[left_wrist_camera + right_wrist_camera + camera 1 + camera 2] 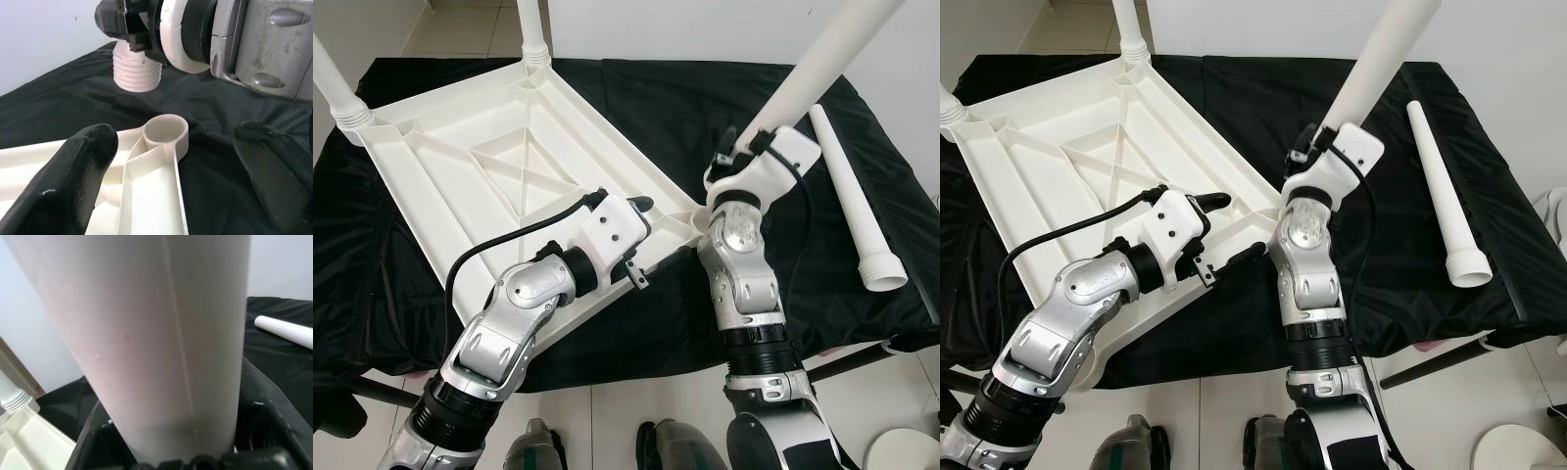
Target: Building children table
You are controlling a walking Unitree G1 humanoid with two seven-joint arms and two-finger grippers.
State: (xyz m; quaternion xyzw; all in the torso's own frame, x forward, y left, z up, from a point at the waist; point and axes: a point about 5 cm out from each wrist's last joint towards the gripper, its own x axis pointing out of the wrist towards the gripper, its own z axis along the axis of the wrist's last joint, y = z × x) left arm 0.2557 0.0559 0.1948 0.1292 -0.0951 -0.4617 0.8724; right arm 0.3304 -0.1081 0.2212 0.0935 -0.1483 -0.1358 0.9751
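A white plastic tabletop [509,157] lies upside down on a black cloth. Two white legs [533,29] [337,93] stand in its far corners. My right gripper [744,137] is shut on a third white leg [822,59], holding it tilted, with its ribbed end [137,71] just above the empty near corner socket [166,129]. My left gripper [1234,227] is open. Its fingers [73,181] hover above the tabletop, short of that socket. A fourth leg [852,206] lies loose on the cloth to the right.
The black cloth [705,88] covers a work table whose near edge runs just in front of my arms. Tiled floor [636,401] lies below it. A dark support bar [862,357] sticks out under the table's right corner.
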